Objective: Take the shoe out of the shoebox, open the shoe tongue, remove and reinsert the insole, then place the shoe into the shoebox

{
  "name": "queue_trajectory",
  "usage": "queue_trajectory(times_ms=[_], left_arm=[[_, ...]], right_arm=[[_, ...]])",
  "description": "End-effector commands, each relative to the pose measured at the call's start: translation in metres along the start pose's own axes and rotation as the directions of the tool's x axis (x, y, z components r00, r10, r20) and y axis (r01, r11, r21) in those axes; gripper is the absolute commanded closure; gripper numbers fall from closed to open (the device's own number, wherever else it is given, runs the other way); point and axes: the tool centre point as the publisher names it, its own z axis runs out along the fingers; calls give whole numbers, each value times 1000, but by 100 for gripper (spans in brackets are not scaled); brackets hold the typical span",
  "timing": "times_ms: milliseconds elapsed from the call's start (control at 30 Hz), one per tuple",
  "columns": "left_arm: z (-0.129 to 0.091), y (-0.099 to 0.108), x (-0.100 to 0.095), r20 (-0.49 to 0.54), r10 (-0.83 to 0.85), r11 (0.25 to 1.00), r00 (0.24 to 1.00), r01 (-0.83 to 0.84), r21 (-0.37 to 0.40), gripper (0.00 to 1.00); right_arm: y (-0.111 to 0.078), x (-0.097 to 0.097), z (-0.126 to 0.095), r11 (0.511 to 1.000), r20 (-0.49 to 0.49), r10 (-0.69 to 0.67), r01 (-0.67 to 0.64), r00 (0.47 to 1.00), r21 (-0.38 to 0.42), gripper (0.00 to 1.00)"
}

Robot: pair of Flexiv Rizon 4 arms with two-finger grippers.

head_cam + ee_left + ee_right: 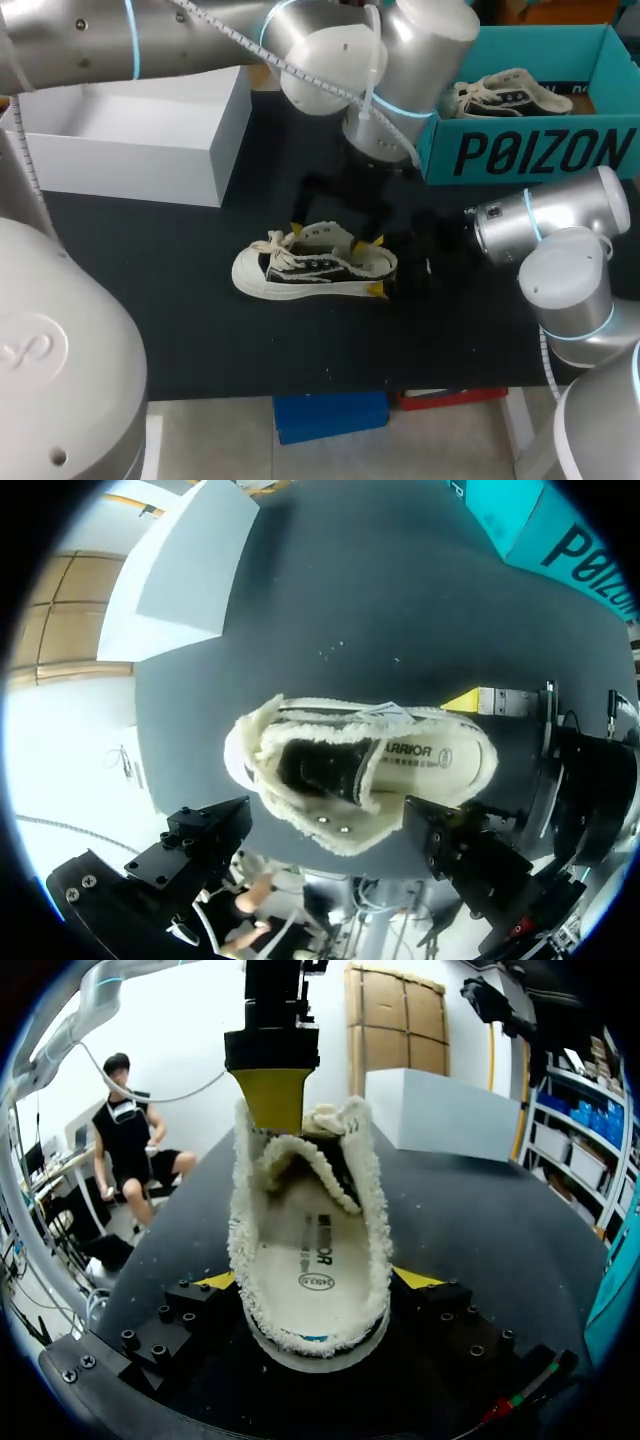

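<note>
Our right gripper point(315, 1282) clasps the heel of the shoe point(310, 268), which lies on the table point(200, 330) with its toe pointing straight away along the fingers. Our left gripper point(322, 832) hangs wide over the tongue, the nearer arm for opening it. Its own view hides its tips.

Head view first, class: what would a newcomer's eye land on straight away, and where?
A black canvas shoe with cream fleece lining sits mid-table on the black mat, its heel clasped by the right gripper. At the far right an open teal cardboard shoebox holds a second fleecy shoe; a white open box stands far left.
</note>
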Motion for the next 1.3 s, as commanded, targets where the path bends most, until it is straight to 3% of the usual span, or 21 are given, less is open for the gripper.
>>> queue_trajectory(times_ms=[33,433,700,733,767,867,933,1300], left_arm=[[8,-1,7,77,-18,1000,997,16,22,0],[36,-12,-5,160,-52,998,986,44,51,0],[42,-15,-8,188,-28,998,982,16,62,0],[42,-15,-8,195,-15,998,981,1,69,15],[42,-15,-8,206,-10,997,979,-6,74,53],[43,-15,-8,229,14,996,973,-34,83,75],[43,-14,-8,236,26,996,971,-46,82,100],[50,-8,-11,282,71,992,957,-97,78,100]], right_arm=[[0,-1,3,1000,1,1,-1,1000,0,100],[0,-1,3,1000,1,1,-1,1000,0,100],[0,-1,3,1000,1,1,-1,1000,0,100],[0,-1,3,1000,1,1,-1,1000,0,100],[0,-1,3,1000,1,1,-1,1000,0,100],[0,-1,3,1000,1,1,-1,1000,0,100],[0,-1,3,1000,1,1,-1,1000,0,100],[0,-1,3,1000,1,1,-1,1000,0,100]])
